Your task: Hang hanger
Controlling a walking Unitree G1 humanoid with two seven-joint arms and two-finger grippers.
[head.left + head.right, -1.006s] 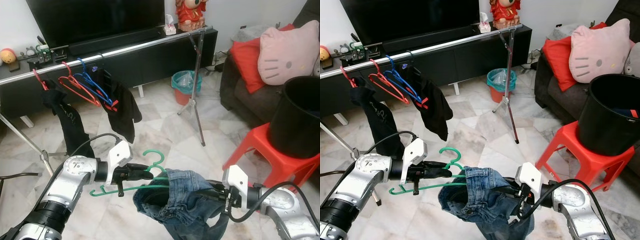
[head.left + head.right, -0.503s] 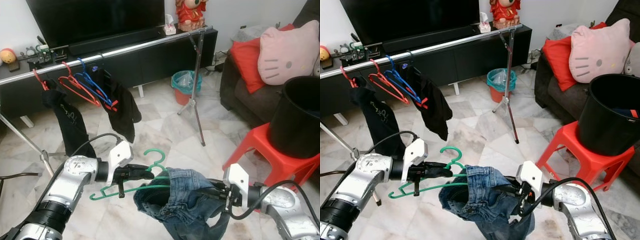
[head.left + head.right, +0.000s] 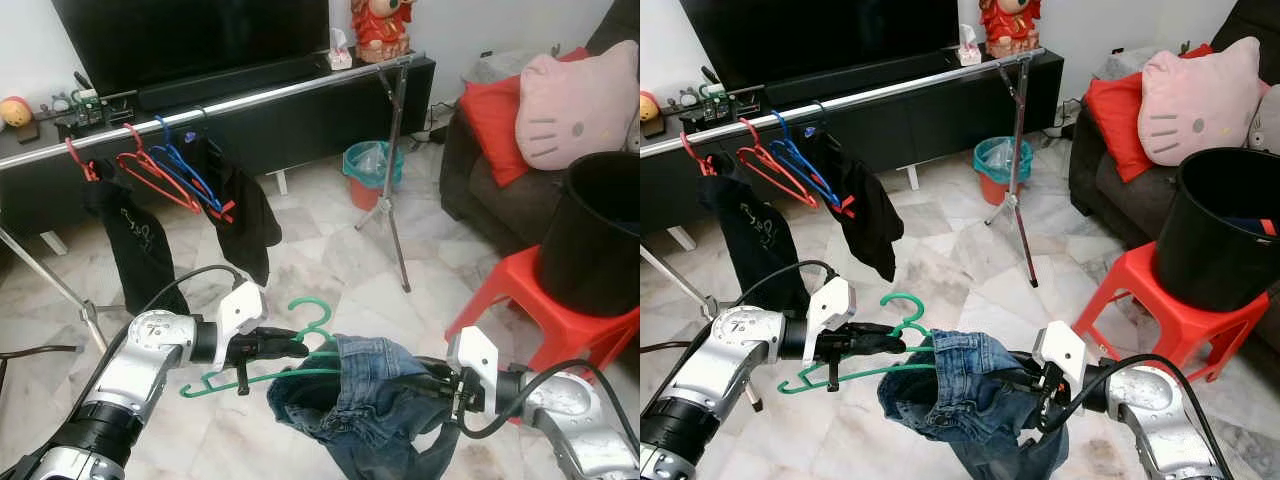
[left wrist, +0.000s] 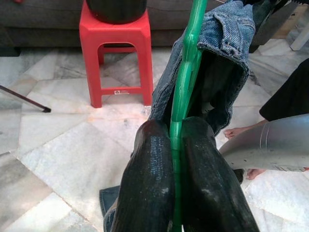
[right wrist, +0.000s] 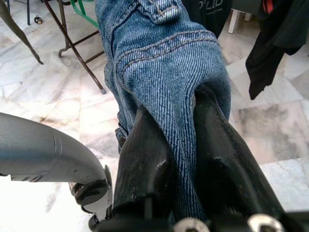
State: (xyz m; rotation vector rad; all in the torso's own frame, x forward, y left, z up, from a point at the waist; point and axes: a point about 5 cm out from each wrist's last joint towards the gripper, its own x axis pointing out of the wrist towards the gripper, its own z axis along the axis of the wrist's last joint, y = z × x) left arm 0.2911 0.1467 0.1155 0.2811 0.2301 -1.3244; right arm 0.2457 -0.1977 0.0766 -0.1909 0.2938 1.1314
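A green hanger hangs low in front of me, with blue jeans draped over its right end. My left gripper is shut on the hanger near its hook; in the left wrist view the green bar runs between the two fingers. My right gripper is shut on the jeans, the denim bunched between its fingers. Beyond stands a silver clothes rail carrying red and blue hangers and black garments.
A black bucket sits on a red stool at the right, before a sofa with a pink cushion. A teal-lined bin stands by the rail's tripod leg. TV and cabinet behind; marble floor between.
The jeans hang on the hanger as before, and the right gripper holds them still; both arms stay almost where they were.
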